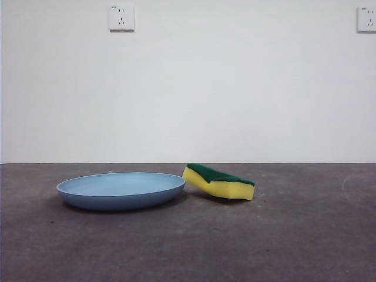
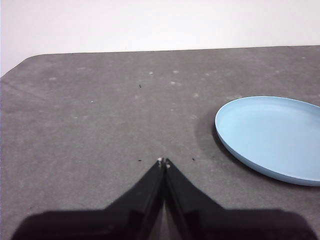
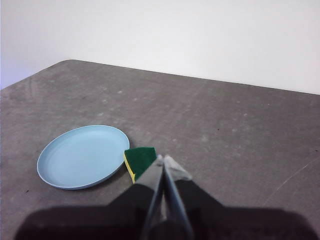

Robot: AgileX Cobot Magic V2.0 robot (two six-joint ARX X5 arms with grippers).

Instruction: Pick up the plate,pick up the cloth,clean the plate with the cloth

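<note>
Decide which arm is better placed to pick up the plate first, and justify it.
Probably left: the plate lies near the left end effector, with nothing between. From the right end effector, the sponge lies nearer than the plate.

In the left wrist view the plate (image 2: 272, 136) is cut off by the picture's edge. In the right wrist view the right gripper (image 3: 164, 159) hides one corner of the sponge (image 3: 140, 160). In the front view, one wall socket (image 1: 366, 19) is cut off by the edge.
</note>
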